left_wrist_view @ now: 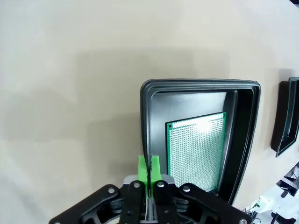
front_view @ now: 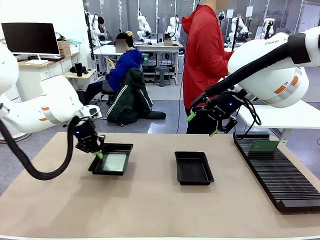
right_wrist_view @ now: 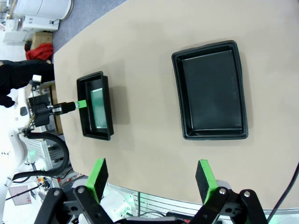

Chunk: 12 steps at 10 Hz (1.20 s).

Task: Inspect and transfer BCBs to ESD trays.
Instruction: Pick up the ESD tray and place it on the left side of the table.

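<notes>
Green BCB [left_wrist_view: 196, 149] lies flat in ESD tray [left_wrist_view: 196, 85]. Left pincer [left_wrist_view: 148, 168] is closed, pads together, holding that tray's rim. Right pincer [right_wrist_view: 151, 163] is wide open and empty, well apart from that tray. Empty second tray [right_wrist_view: 178, 93] sits beside it. Likely step: first board placed. Next move calls for the right pincer to grasp the upright spare BCB [front_view: 263, 145] in the rack [front_view: 280, 175].

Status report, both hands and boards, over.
Left hand shut at left tray's rim. Right hand open, empty, raised. One board flat in that tray; middle tray bare. Nothing blocking.
</notes>
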Each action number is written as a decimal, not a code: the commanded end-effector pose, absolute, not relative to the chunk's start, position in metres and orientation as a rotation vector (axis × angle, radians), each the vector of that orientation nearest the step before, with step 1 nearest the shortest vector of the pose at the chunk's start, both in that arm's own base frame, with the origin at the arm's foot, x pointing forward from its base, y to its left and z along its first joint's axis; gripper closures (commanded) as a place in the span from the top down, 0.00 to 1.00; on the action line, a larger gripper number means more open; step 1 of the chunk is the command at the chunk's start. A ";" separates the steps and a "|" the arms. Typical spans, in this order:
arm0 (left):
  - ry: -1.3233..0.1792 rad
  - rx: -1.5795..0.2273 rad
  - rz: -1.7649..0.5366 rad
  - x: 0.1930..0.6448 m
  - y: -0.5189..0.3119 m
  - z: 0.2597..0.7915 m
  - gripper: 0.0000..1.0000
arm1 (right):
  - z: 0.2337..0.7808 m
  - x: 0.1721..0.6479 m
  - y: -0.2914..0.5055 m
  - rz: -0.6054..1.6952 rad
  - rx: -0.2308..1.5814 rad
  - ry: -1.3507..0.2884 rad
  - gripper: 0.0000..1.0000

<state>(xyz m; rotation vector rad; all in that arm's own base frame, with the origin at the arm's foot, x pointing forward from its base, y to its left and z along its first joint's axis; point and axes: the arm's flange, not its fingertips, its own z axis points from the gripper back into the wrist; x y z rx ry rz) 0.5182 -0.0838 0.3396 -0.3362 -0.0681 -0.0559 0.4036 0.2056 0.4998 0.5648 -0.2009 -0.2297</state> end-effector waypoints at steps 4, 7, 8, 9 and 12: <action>-0.126 -0.336 -0.041 0.469 0.022 0.348 0.03 | 0.500 0.406 0.208 -0.248 0.558 -0.197 1.00; -0.144 -0.336 -0.031 0.456 0.080 0.343 0.03 | 0.500 0.406 0.208 -0.248 0.558 -0.197 1.00; -0.155 -0.343 -0.034 0.454 0.094 0.340 0.03 | 0.500 0.406 0.208 -0.248 0.558 -0.197 1.00; -0.156 -0.341 -0.029 0.455 0.106 0.337 0.03 | 0.500 0.406 0.208 -0.248 0.558 -0.197 1.00; -0.156 -0.320 0.005 0.456 0.123 0.330 0.03 | 0.500 0.406 0.208 -0.248 0.558 -0.197 1.00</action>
